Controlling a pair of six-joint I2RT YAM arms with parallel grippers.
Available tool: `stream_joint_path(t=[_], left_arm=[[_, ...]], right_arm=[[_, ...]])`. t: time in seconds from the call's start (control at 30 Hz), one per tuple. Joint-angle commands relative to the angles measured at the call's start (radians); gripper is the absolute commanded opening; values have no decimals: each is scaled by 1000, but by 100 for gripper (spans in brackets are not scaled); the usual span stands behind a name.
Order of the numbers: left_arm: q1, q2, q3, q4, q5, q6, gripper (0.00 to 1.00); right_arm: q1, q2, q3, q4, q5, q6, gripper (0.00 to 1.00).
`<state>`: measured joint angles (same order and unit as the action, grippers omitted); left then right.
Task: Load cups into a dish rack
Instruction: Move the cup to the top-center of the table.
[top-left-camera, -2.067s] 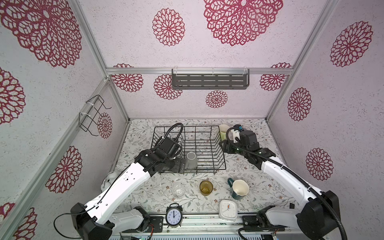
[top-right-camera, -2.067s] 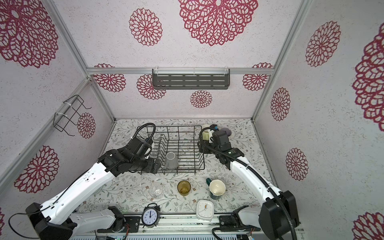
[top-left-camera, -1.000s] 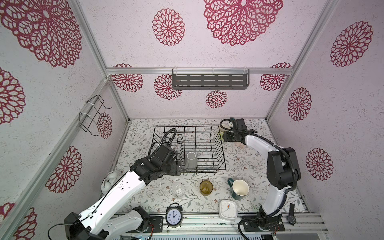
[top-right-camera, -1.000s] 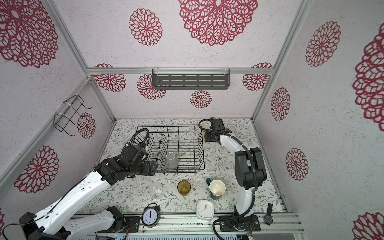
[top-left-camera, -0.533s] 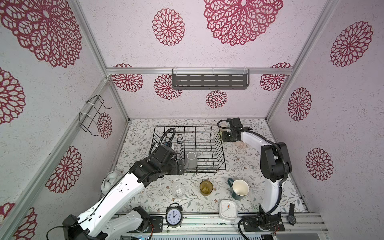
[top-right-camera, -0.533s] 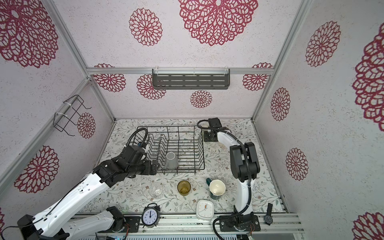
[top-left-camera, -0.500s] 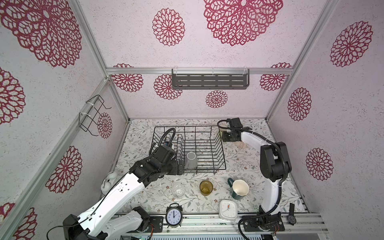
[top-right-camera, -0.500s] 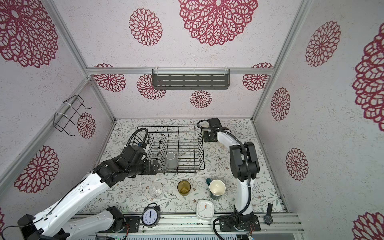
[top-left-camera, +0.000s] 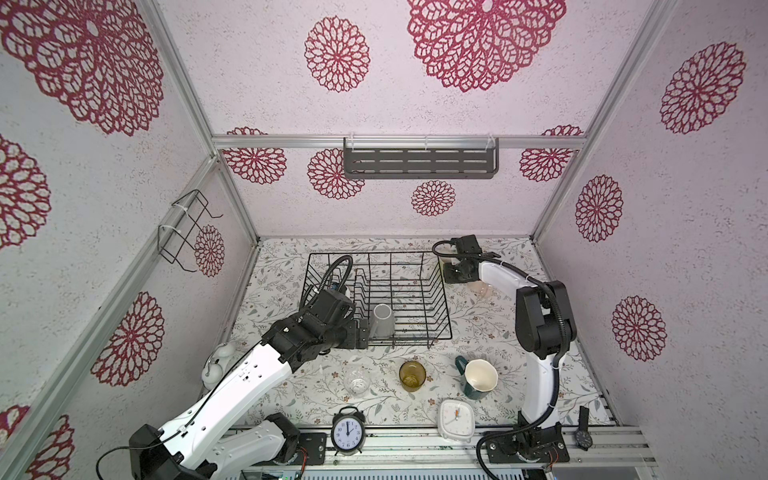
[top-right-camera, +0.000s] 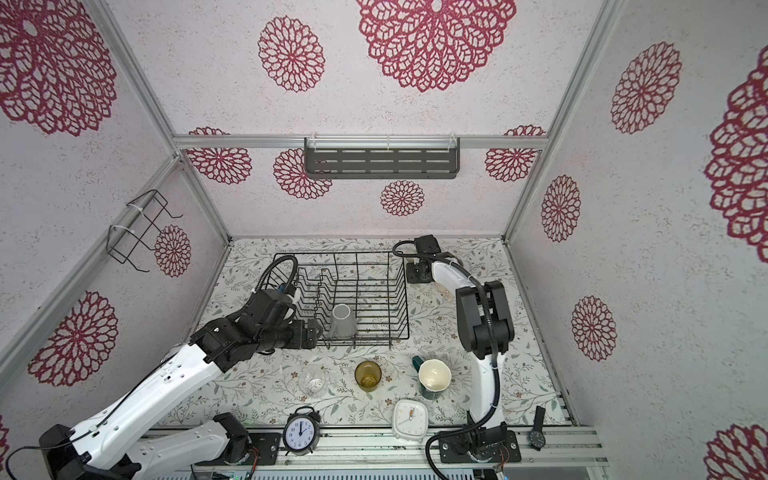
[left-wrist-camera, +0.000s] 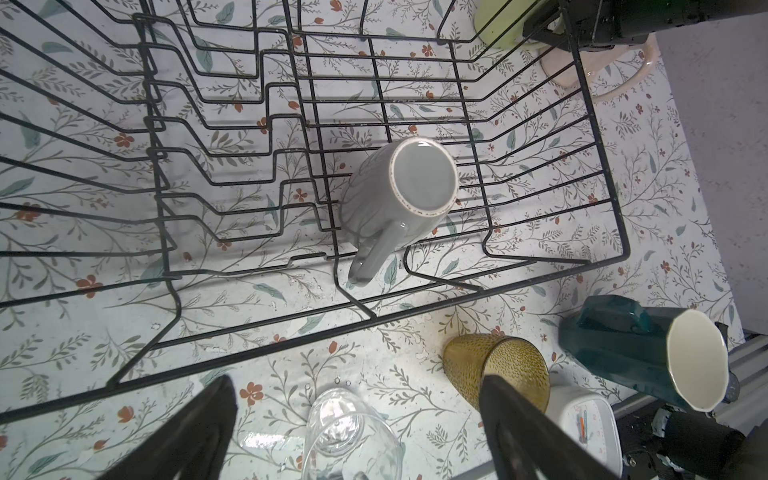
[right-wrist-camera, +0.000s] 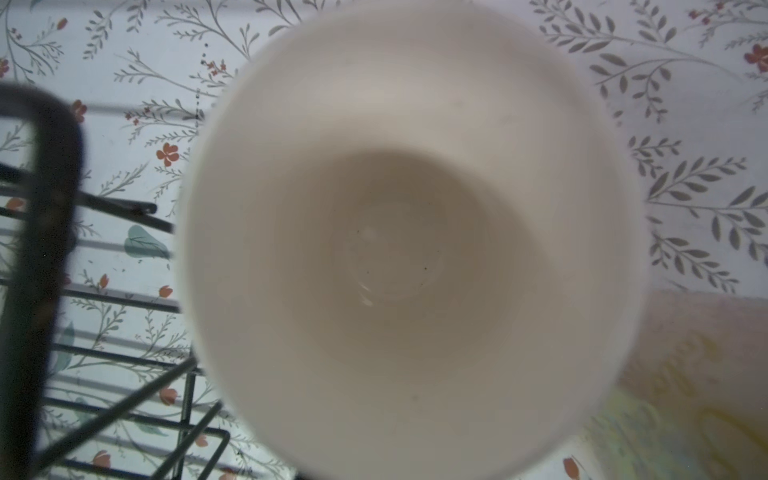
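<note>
Black wire forms the dish rack (top-left-camera: 436, 299), which sits mid-counter (top-left-camera: 282, 291) in both top views. Zigzag dividers run along its left half, and its right half is bare wire floor. The grey mug (top-left-camera: 383, 321) stands mouth-down inside, close to the near rim, so the far and right parts of the rack are free. The left tool (top-left-camera: 360, 334) hangs at the rack's near left corner, just beside that mug. The right tool (top-left-camera: 452, 266) is down at the far right corner, outside the rim. The pink mug (top-left-camera: 478, 289) sits just beside it, under the forearm. A strip of open counter separates the near rim from a row of three: clear glass (top-left-camera: 356, 380), amber tumbler (top-left-camera: 412, 375) and dark teal mug (top-left-camera: 478, 379). A black alarm clock (top-left-camera: 348, 430) and a white alarm clock (top-left-camera: 456, 419) stand at the counter's front edge.

In the left wrist view, the left tool's fingers (left-wrist-camera: 199, 432) stand wide apart, released, with nothing gripped; the clear glass shows below them. The grey mug's handle points at the near rim. Past the far corner, the yellow-green mug (left-wrist-camera: 496, 23) stands outside the rim with the right tool's dark body against it.

In the right wrist view, the yellow-green mug's cream inside fills the frame, mouth up, with the rack's corner wires just beside it. Whether the right tool is clenched on it, I cannot tell.
</note>
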<state>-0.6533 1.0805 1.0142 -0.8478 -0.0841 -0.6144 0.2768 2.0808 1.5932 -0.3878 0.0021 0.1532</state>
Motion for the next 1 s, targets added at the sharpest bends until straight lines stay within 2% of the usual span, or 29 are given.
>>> stream_joint_path(t=[0.0,0.3,0.5,0.7,0.8,0.87,0.97], left_arm=[[9,4,-6,40,-2,-5,95],[9,20,-10,58,3,-6,95],[9,48,2,75,16,-3,95],[9,71,18,96,22,2,95],[9,80,27,102,29,1,95],[9,87,33,101,35,1,95],[9,93,39,95,35,2,95]], right_arm=[[-5,-43,21,-70,29,4,13],[5,-220,-139,-77,22,20,4],[56,-343,-268,-127,126,38,4],[72,-422,-402,-130,118,32,6],[73,-426,-417,-150,119,29,12],[72,-430,-417,-156,118,29,24],[67,-428,-414,-153,107,21,31]])
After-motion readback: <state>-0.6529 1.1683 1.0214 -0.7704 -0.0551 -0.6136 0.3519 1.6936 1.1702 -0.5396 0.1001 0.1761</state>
